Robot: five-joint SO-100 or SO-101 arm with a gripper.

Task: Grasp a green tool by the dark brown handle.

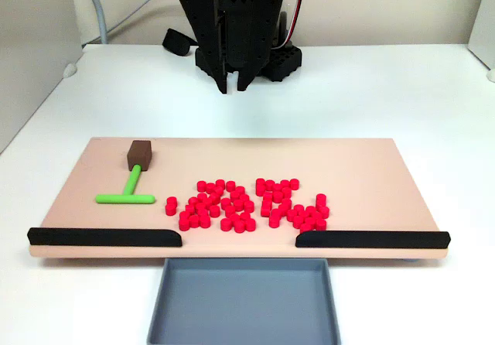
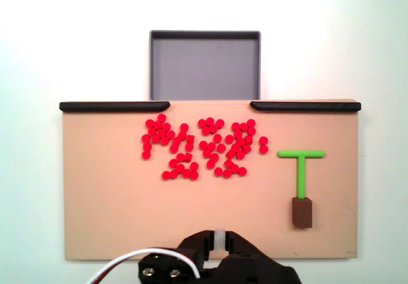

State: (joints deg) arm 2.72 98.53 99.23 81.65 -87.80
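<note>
**Arm raised behind the board, green tool lying untouched**

Fingers (image 1: 234,84) hang at the top centre of a fixed view, pointing straight down above the white tabletop (image 1: 387,97), just beyond the far edge of the tan board (image 1: 348,167). The black arm rises steeply out of the frame above them. The two tips stand close together with no gap between them and hold nothing. At the left of the board lies the green tool (image 1: 128,194), its crossbar toward the lower edge of the frame and its stem slanting up and to the right into the dark brown handle (image 1: 139,155). Red cylinders (image 1: 244,206) are scattered over the board's middle. Two black strips (image 1: 104,237) line the near edge, and a grey tray (image 1: 244,302) sits at the bottom centre of the frame.

In the other fixed view, looking down from above, the arm enters at the bottom centre, and the fingers (image 2: 218,244) sit over the board's lower edge; whether they are apart cannot be told from this angle. The green tool (image 2: 301,169) lies at centre right, well apart from the arm, crossbar uppermost, with the dark brown handle (image 2: 301,212) at the stem's lower end.
</note>
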